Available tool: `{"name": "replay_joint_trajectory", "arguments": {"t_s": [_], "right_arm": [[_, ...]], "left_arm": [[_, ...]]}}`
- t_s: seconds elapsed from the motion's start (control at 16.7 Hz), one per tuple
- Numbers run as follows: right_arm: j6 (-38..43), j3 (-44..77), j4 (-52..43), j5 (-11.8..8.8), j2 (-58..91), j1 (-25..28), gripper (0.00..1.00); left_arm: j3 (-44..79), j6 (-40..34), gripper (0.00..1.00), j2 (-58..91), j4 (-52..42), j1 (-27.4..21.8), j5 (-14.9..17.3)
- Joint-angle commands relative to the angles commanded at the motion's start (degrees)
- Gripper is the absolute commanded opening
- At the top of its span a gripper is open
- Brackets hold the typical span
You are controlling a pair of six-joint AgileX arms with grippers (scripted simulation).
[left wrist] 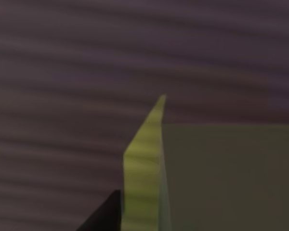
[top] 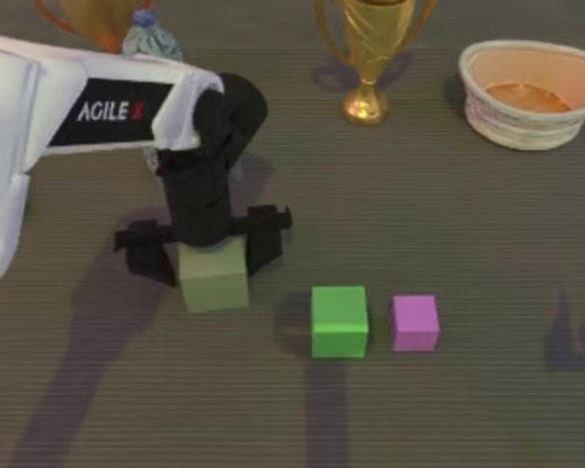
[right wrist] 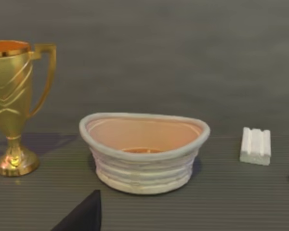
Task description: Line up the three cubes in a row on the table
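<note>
The left gripper (top: 207, 246) stands over the pale olive-green cube (top: 214, 278), its jaws spread to either side of the cube's far part; whether they press on it cannot be told. The cube rests on the counter (top: 448, 214). Beyond the jaws, toward the counter's right, sit the bright green cube (top: 339, 321) and then the magenta cube (top: 414, 323), near each other but apart.

Tabletop (top: 448, 214): dark grey-brown with fine horizontal ribbed stripes. Large cube (top: 214, 278): pale olive-green. Medium cube (top: 338, 321): bright green. Small cube (top: 414, 323): magenta-purple. Left arm (top: 39, 107): white shell bearing a black band with white lettering; left gripper (top: 207, 237): black. Trophy (top: 368, 49): shiny gold. Basket (top: 529, 93): off-white ribbed outside, pale orange inside. Small block (right wrist: 255, 145), seen in the right wrist view: white with grooves
</note>
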Motion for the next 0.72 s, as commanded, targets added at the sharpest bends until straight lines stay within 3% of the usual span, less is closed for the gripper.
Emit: {"name": "replay_joint_trajectory", "arguments": {"t_s": [0.48, 0.72], "right_arm": [[0.0, 0.0, 0.0, 0.0, 0.0, 0.0, 1.00], [0.0, 0.0, 0.0, 0.0, 0.0, 0.0, 1.00]], "left_arm": [[0.0, 0.0, 0.02, 0.0, 0.0, 0.0, 0.0], [0.0, 0.0, 0.00, 0.0, 0.0, 0.0, 0.0]]}}
